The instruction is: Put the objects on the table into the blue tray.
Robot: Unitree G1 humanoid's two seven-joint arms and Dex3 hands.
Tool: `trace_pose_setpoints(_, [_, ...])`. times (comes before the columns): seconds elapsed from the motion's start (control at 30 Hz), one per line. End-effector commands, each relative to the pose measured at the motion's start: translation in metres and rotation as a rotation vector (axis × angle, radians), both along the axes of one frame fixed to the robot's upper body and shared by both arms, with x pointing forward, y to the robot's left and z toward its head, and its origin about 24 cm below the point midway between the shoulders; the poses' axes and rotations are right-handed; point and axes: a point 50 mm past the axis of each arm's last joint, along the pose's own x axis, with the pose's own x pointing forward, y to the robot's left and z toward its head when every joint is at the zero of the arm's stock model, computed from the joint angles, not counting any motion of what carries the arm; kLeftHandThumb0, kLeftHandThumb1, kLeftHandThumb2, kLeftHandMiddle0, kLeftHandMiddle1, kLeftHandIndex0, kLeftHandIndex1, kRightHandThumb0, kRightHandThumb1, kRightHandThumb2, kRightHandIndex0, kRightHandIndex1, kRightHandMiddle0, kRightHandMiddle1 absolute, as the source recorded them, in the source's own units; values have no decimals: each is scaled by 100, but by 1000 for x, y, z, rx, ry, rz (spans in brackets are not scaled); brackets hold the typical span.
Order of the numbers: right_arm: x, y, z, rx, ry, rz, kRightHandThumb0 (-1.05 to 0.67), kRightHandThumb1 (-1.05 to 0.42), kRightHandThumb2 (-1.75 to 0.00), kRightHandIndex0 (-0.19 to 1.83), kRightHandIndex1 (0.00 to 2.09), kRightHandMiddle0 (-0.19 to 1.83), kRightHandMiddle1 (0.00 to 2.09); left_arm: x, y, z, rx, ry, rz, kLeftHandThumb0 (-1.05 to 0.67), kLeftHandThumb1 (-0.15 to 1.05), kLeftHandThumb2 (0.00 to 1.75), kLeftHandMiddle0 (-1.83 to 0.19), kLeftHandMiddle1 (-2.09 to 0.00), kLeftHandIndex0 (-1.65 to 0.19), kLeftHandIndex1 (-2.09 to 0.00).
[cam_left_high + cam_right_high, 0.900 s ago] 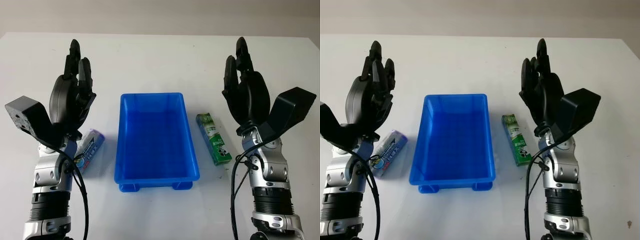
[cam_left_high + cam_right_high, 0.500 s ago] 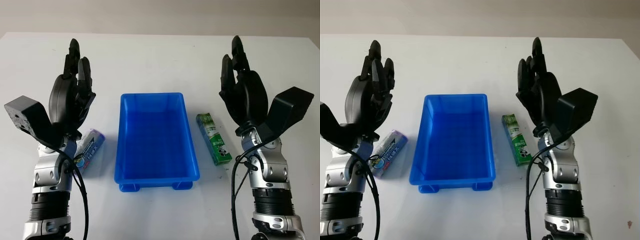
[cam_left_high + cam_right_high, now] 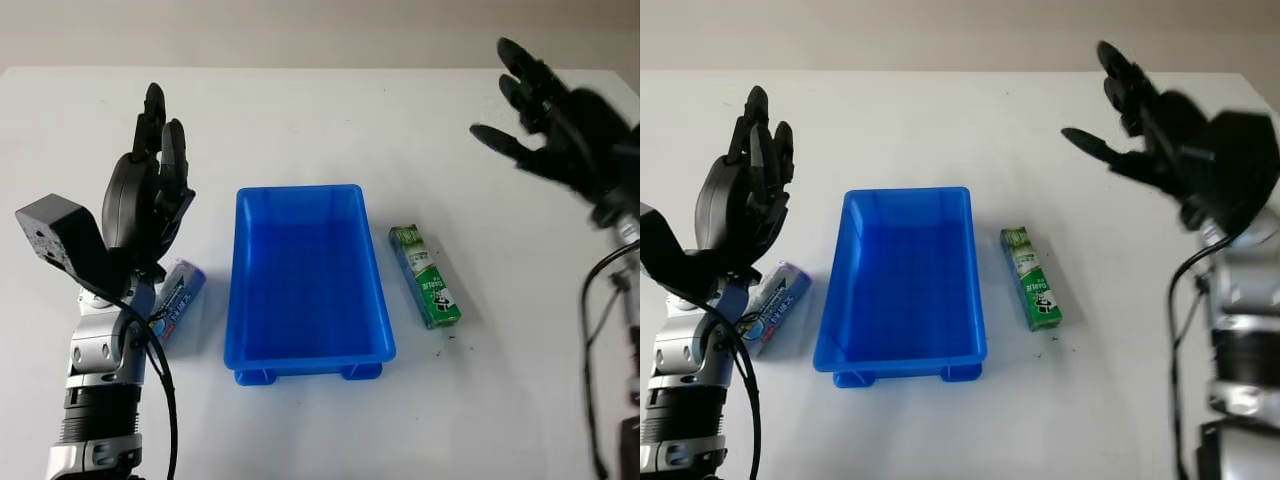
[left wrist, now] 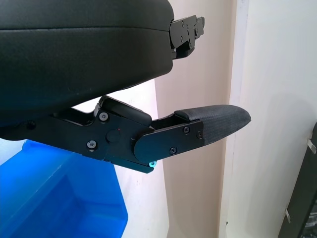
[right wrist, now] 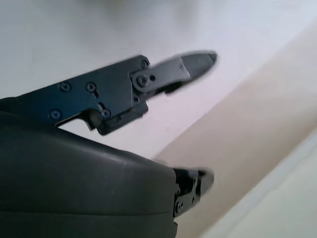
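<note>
On the white table (image 3: 320, 120), centre: one blue tray (image 3: 309, 280), nothing in it yet.

Right of the tray, just beside its long wall and apart from it: one green toothpaste box (image 3: 425, 276), lying flat. White and green print with a small panda-like emblem near the close end; lettering too small to read.

Left of the tray: one lavender packet (image 3: 178, 296), lying flat, partly hidden behind the left arm. Blue and white label, text not legible.

Left hand (image 3: 145, 195): raised over the packet, open, holding nothing; position matches half a second ago.

Right hand (image 3: 555, 125): open, holding nothing. It has turned and risen a little to the right of the toothpaste box, well apart from the box.

Judgement: neither item grasped; the task is at its start, and the right hand must move to reach the box.
</note>
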Motion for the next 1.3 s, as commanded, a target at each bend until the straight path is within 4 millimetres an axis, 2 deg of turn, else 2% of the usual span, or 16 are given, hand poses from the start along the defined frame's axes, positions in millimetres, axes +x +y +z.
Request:
trace_pose_setpoints(0.0, [0,4,4,-127,-22,34,-41,-76,-5,55,27,49,16,-4,7,4,19,-9,8,-76,105,65,19,0,19,0])
trace_pose_setpoints(0.13, [-2,11,-5,-525,-38,133,-44,-77,-6,46,18,48,11,-3,7,6,35,-9,1,-75,105,65,19,0,19,0])
trace_pose_setpoints(0.3, [-6,20,-18,-828,-52,267,-35,-78,-6,43,13,46,8,-2,8,8,35,-5,3,-74,105,65,19,0,19,0])
trace_pose_setpoints(0.4, [-7,23,-23,-911,-72,318,-31,-80,-6,44,12,45,7,-2,9,8,35,0,1,-74,105,65,19,0,19,0])
trace_pose_setpoints(0.67, [-9,27,-43,-1047,-186,446,-24,-82,-7,53,13,51,8,-1,10,8,49,7,-13,-75,105,65,19,0,19,0])
trace_pose_setpoints(0.87, [-11,25,-57,-1060,-296,495,-21,-88,-7,59,16,55,10,0,10,7,53,11,-14,-75,105,64,19,0,19,0])
trace_pose_setpoints(1.27, [-11,23,-66,-1037,-353,533,-25,-94,-6,56,18,51,9,1,10,6,61,12,-25,-76,105,64,19,0,19,0])
